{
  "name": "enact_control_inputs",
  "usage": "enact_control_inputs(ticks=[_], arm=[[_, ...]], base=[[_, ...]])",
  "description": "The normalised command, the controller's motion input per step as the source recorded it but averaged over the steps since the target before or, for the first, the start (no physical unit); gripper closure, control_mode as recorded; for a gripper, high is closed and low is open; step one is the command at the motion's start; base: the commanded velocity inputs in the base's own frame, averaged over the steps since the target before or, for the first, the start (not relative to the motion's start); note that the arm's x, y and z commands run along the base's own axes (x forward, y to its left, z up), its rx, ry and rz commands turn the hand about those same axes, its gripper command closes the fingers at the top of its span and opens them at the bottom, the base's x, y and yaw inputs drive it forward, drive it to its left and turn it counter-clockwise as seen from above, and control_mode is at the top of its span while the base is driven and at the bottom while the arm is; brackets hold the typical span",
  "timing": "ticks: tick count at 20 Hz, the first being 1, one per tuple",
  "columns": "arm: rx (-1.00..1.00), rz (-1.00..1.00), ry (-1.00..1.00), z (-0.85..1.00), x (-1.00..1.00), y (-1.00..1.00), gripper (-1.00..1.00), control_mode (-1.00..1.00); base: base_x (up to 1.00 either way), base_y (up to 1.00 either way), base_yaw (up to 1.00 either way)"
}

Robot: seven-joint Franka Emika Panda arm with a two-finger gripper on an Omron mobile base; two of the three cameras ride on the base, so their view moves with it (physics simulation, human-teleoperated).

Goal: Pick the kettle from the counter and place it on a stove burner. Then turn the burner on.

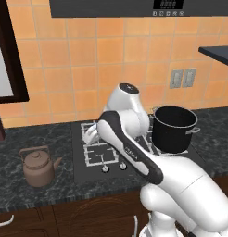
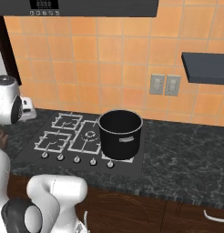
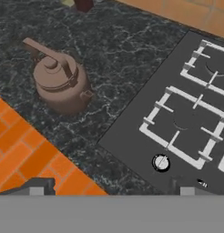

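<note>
The brown kettle [image 1: 39, 166] [image 3: 61, 82] stands upright on the dark marbled counter [image 1: 9, 143] [image 3: 132, 54], left of the black cooktop. The front-left stove burner [image 1: 99, 155] [image 2: 53, 141] [image 3: 184, 123] has nothing on its square grate. My gripper [image 3: 111, 191] hangs high above the cooktop's left part, to the right of the kettle. It is open: the fingertips [image 3: 36, 189] stand far apart with nothing between them. In the left base view the white hand [image 1: 90, 134] sits over the cooktop's left side, up and to the right of the kettle.
A large black pot [image 1: 174, 127] [image 2: 120, 132] stands on the cooktop's right side. A row of knobs [image 1: 105, 169] [image 2: 44, 155] [image 3: 160, 162] lines the cooktop's front edge. An orange tiled wall and a range hood [image 1: 134, 7] lie behind.
</note>
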Motion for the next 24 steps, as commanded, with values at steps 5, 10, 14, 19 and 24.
enact_control_inputs(ticks=[5, 10, 14, 19, 24], arm=[[0.00, 0.32, 0.10, 0.00, 0.06, 0.55, -1.00, -1.00], [-0.06, 0.18, 0.07, -0.01, 0.01, 0.66, -1.00, -1.00], [-0.07, 0.00, 0.00, -0.06, 0.00, 0.35, -1.00, -1.00], [0.01, 0.01, 0.00, -0.13, 0.04, 0.10, -1.00, -1.00], [0.06, 0.16, 0.00, -0.35, 0.19, 0.30, -1.00, -1.00]], base=[[0.00, 0.00, 0.00], [0.00, 0.00, 0.00], [0.00, 0.00, 0.00], [0.00, 0.00, 0.00], [0.00, 0.00, 0.00]])
